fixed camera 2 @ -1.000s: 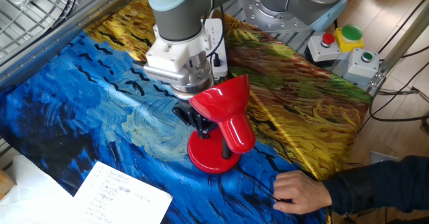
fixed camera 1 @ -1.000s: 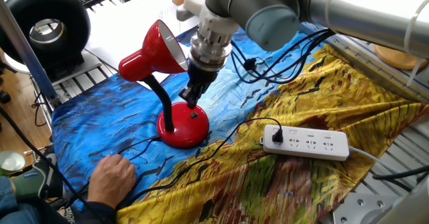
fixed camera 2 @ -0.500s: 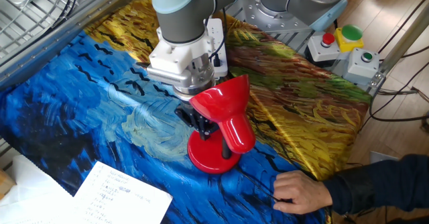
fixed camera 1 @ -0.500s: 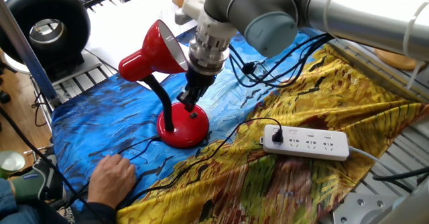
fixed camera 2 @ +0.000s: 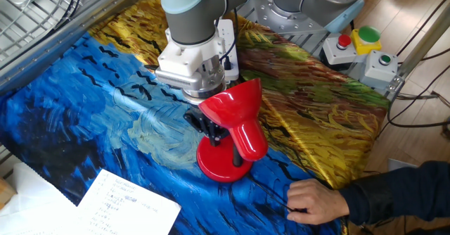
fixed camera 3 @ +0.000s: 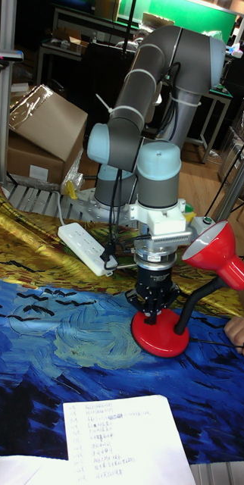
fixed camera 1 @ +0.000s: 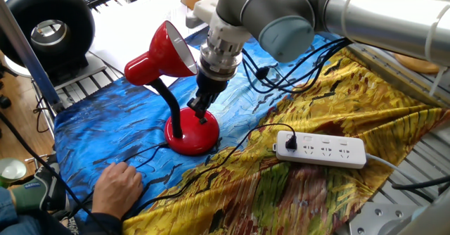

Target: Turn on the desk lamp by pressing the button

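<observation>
A grey UR5 arm reaches down over the table, its wrist vertical and its black two-finger gripper (fixed camera 1: 200, 110) (fixed camera 3: 151, 317) pointing straight down. The fingertips sit low, close to the surface beneath them. They are together.

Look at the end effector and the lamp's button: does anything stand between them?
Nothing visible does. The end effector sits right over the desk lamp's red base; its tip hides the button, so contact cannot be confirmed.
</observation>
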Robot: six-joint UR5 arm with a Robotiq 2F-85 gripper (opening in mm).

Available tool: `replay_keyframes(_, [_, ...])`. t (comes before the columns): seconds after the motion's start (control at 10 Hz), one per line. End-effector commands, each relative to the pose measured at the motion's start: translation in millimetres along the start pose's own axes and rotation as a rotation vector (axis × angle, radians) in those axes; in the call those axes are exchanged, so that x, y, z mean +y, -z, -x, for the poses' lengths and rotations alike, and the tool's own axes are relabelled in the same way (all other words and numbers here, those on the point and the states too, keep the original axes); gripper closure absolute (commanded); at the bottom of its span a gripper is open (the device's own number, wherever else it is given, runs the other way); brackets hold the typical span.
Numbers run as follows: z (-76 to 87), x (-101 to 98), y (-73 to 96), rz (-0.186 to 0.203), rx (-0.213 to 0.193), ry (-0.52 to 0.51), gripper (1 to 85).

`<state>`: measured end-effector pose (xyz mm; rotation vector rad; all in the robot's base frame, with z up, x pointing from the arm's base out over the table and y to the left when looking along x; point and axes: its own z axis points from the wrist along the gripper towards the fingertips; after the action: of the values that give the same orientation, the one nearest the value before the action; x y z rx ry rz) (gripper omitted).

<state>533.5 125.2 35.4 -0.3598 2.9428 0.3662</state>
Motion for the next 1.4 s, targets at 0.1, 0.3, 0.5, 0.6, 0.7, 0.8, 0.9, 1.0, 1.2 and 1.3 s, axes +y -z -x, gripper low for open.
replay_keyframes(0.1, [-0.7,-0.9,-0.2,0.006,-0.006,-0.002,84.3])
replay_keyframes(0.3, [-1.9,-2.4,-2.6,0.002,-0.008,0.001,84.3])
replay_keyframes(0.5, [-2.6,-3.0,-3.8,0.002,-0.009,0.003,84.3])
replay_keyframes(0.6, [-2.9,-3.6,-4.8,0.001,-0.011,0.003,84.3])
replay_keyframes(0.7, [-3.4,-4.8,-6.0,0.000,-0.014,0.006,84.3])
replay_keyframes(0.8, [-4.3,-5.5,-6.2,0.000,-0.014,0.007,84.3])
replay_keyframes(0.9, [-6.0,-7.2,-6.1,0.001,-0.012,0.013,84.3])
replay_keyframes(1.0, [-6.9,-8.0,-6.4,-0.001,-0.012,0.015,84.3])
replay_keyframes(1.2, [-11.1,-8.7,4.8,-0.012,0.011,0.023,84.3])
replay_keyframes(1.3, [-15.4,-9.2,17.6,-0.020,0.032,0.033,84.3])
